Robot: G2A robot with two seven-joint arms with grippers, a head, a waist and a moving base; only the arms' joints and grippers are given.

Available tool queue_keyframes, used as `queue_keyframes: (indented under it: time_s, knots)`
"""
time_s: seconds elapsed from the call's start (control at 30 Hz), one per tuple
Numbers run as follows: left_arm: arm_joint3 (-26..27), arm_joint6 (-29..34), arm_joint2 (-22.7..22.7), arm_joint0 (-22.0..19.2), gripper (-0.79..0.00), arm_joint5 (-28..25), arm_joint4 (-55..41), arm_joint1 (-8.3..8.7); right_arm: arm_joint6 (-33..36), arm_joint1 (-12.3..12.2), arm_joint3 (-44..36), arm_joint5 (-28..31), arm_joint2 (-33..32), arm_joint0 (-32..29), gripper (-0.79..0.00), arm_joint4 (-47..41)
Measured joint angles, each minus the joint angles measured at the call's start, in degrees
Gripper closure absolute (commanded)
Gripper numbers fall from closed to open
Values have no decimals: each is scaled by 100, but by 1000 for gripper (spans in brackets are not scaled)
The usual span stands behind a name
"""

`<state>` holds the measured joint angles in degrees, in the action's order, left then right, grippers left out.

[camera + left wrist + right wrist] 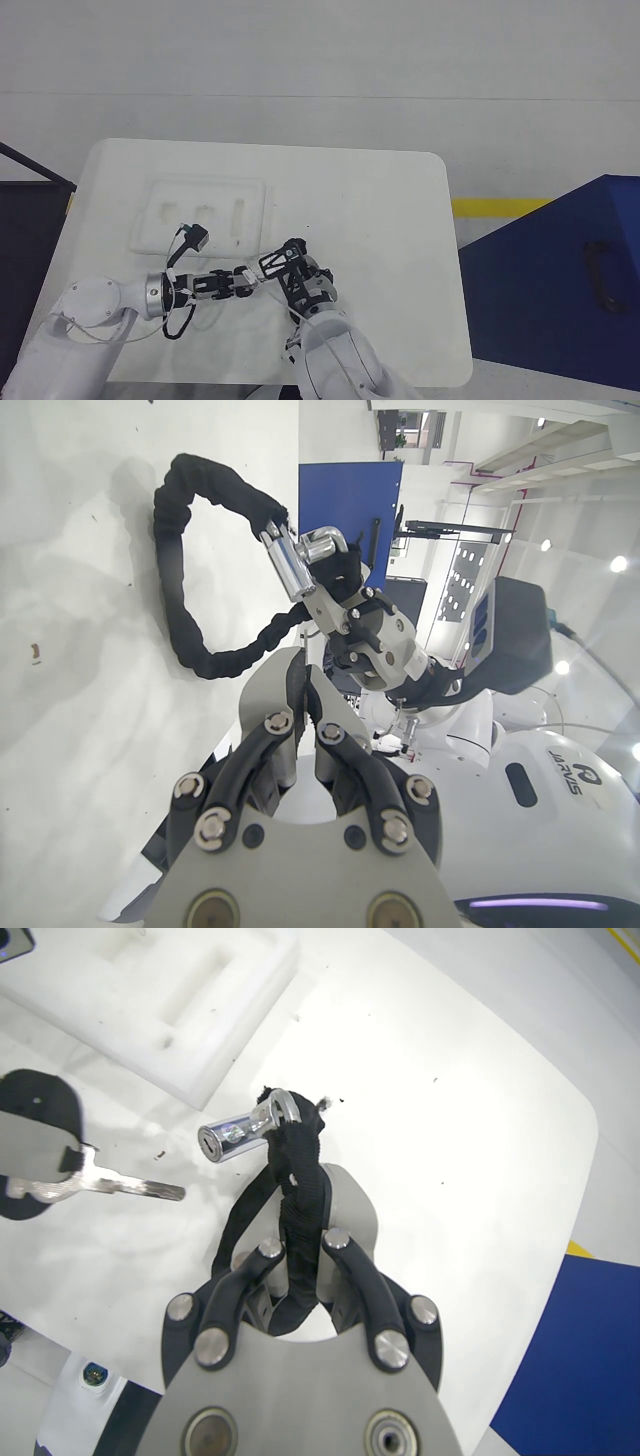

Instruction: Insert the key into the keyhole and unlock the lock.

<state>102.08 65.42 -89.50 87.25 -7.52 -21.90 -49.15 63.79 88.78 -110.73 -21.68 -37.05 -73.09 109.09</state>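
Observation:
A chrome lock cylinder (pixel 230 1135) hangs on a black fabric-covered cable (pixel 295 1178), held above the table. My right gripper (pixel 300 1188) is shut on that cable just below the shackle, and the keyhole (pixel 207 1145) faces the key. The silver key (pixel 130 1185) is pinched by its head in my left gripper (pixel 65 1160), its tip a short gap from the keyhole and slightly off its line. From the left wrist the left gripper (pixel 303 670) is shut on the key seen edge-on, with the lock (pixel 290 565) and cable loop (pixel 170 565) beyond. From above, both grippers (pixel 245 278) (pixel 287 262) meet near the table's middle.
A white foam tray (pixel 200 212) with moulded recesses lies on the white table (pixel 380 220) behind the left arm; it appears too as the foam tray (pixel 165 1003). A blue panel (pixel 560 280) stands off the table's right edge.

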Motion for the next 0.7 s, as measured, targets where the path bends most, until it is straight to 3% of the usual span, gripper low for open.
queue_keyframes:
  time_s: [0.2,0.53,0.7]
  knots:
    - [113,-522,-294,414,0,-711,-67,-20,64,66,59,-370,4,5,0,35]
    - [135,-621,-332,467,0,-689,-109,-24,-66,81,134,-210,12,31,0,63]
    - [292,-1137,-454,620,0,-868,48,-47,-79,164,250,-289,-12,-25,0,186]
